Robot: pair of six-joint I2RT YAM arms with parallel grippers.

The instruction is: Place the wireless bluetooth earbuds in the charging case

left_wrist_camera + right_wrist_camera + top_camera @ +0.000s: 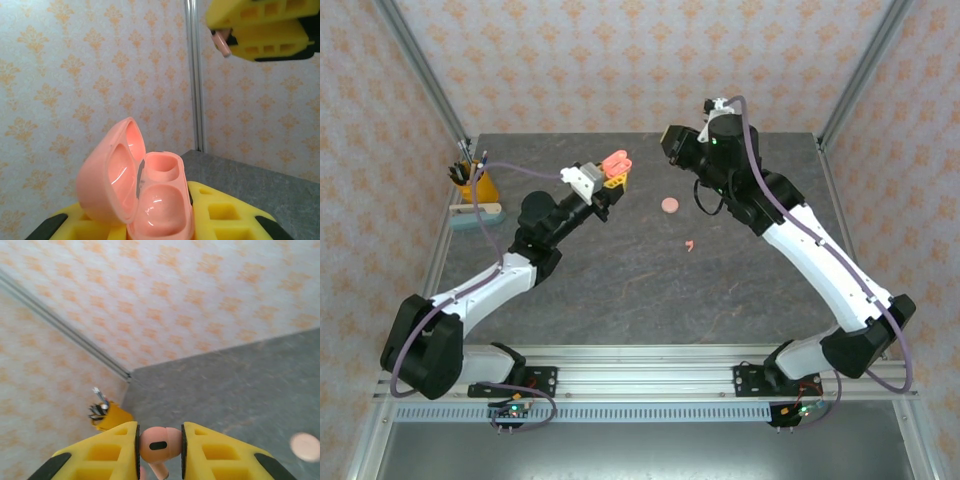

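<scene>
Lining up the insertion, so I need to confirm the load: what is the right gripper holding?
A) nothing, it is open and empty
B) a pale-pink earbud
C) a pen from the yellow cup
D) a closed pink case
B: the right wrist view shows the right gripper closed on a pale-pink earbud, pinched between its yellow fingers with the stem pointing down.

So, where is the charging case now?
The charging case sits in the left gripper, raised over the table's far middle, left of the right gripper holding an earbud.

No legible text or markings
</scene>
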